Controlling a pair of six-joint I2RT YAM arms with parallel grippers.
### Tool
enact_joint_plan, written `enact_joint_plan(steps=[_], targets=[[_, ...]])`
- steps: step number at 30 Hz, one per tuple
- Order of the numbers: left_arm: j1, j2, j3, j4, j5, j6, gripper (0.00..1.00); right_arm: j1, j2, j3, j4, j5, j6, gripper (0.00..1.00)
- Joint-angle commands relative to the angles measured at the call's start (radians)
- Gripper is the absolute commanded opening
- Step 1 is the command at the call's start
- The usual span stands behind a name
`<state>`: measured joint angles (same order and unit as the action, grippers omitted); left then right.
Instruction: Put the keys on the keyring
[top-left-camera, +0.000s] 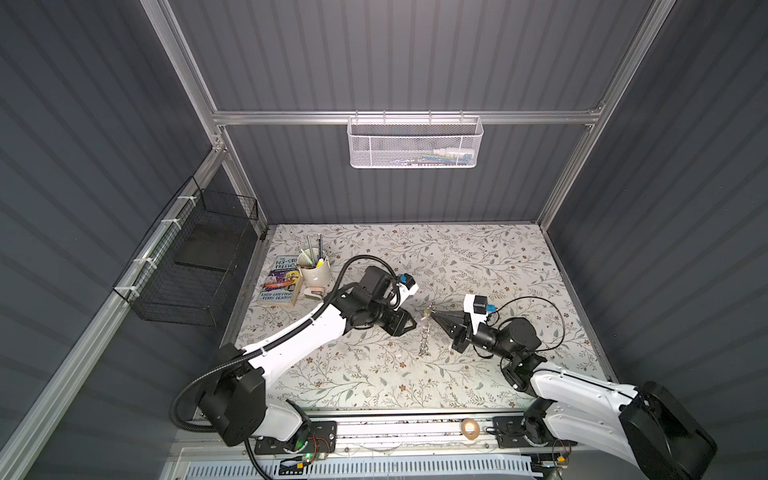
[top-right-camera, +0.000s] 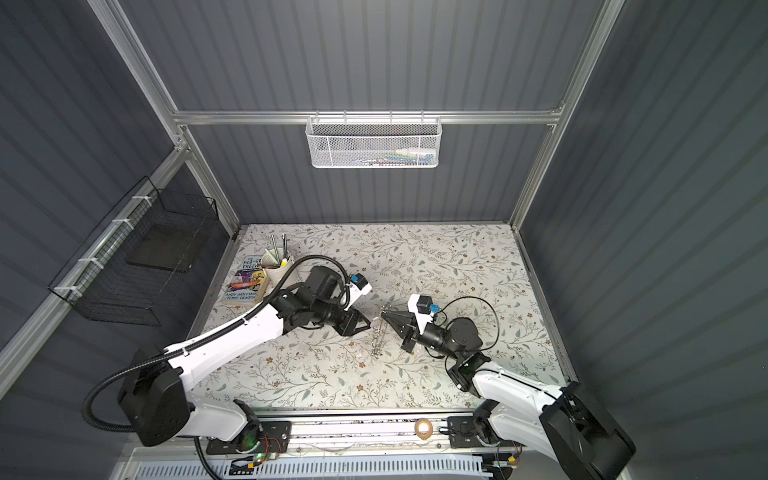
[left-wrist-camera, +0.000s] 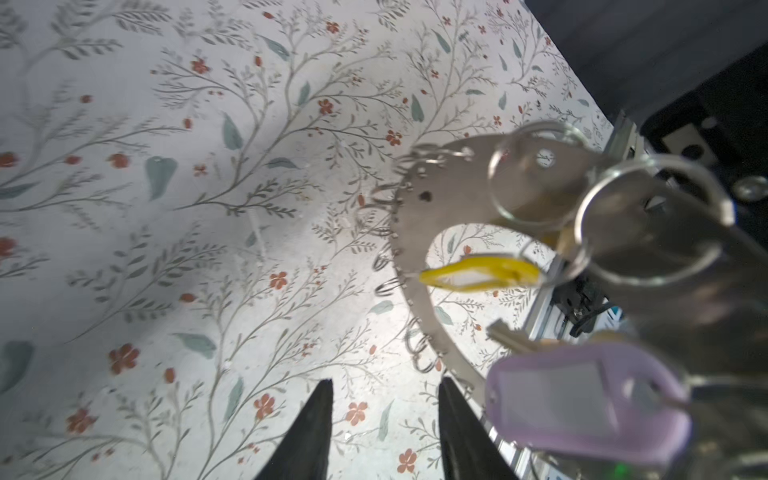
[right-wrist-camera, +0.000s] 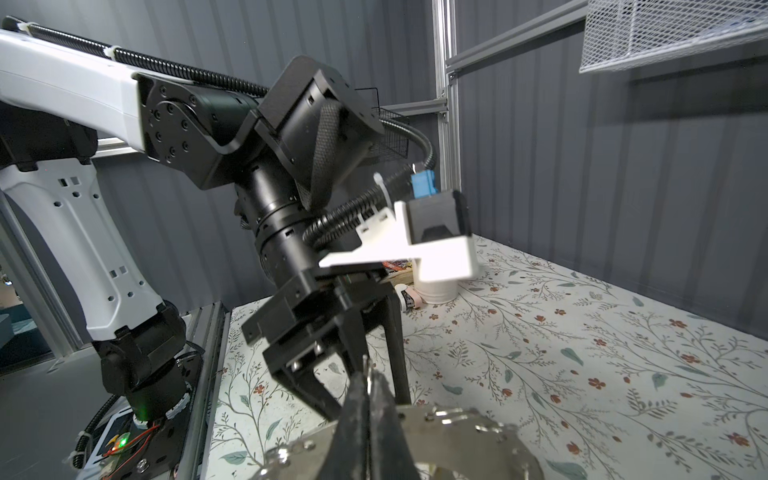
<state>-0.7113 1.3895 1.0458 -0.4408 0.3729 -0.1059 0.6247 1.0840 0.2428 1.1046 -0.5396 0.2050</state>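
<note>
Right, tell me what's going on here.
The right gripper has its jaws shut on the keyring and holds it on edge at the middle of the floral table. The yellow-tagged key and the lilac-tagged key dangle by the ring close to that grip. The view is too blurred to tell whether they are threaded onto its wire loops. The left gripper faces the ring with its jaws apart, holding nothing.

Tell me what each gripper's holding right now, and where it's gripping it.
Right gripper: fingers shut on the keyring, on its flat band. Left gripper: fingers apart, holding nothing.
</note>
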Motion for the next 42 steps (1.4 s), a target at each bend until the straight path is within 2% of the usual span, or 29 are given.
enact_joint_plan(steps=[1, 5, 11, 17, 21, 26, 31, 39, 42], targets=[[0.035, -0.076, -0.043, 0.045, -0.036, -0.055, 0.47, 0.002, 0.007, 0.003, 0.071, -0.024, 0.014, 0.00], [0.056, -0.186, -0.130, 0.149, -0.010, -0.057, 0.53, 0.002, 0.014, -0.010, 0.083, -0.031, 0.018, 0.00], [0.058, -0.337, -0.308, 0.557, 0.211, -0.085, 0.55, 0.000, 0.027, -0.010, 0.099, -0.074, 0.039, 0.00], [0.058, -0.311, -0.352, 0.706, 0.313, -0.012, 0.54, -0.001, 0.061, 0.005, 0.100, -0.136, 0.063, 0.00], [0.058, -0.311, -0.398, 0.817, 0.335, 0.022, 0.54, -0.003, 0.080, 0.016, 0.111, -0.178, 0.087, 0.00], [0.058, -0.263, -0.364, 0.792, 0.422, 0.081, 0.50, -0.022, 0.117, 0.013, 0.189, -0.212, 0.142, 0.00], [0.059, -0.241, -0.347, 0.725, 0.412, 0.122, 0.50, -0.033, 0.126, 0.012, 0.232, -0.232, 0.177, 0.00], [0.059, -0.196, -0.339, 0.771, 0.450, 0.098, 0.50, -0.038, 0.153, 0.015, 0.269, -0.250, 0.209, 0.00], [0.059, -0.179, -0.328, 0.777, 0.470, 0.097, 0.47, -0.043, 0.165, 0.015, 0.293, -0.257, 0.224, 0.00]])
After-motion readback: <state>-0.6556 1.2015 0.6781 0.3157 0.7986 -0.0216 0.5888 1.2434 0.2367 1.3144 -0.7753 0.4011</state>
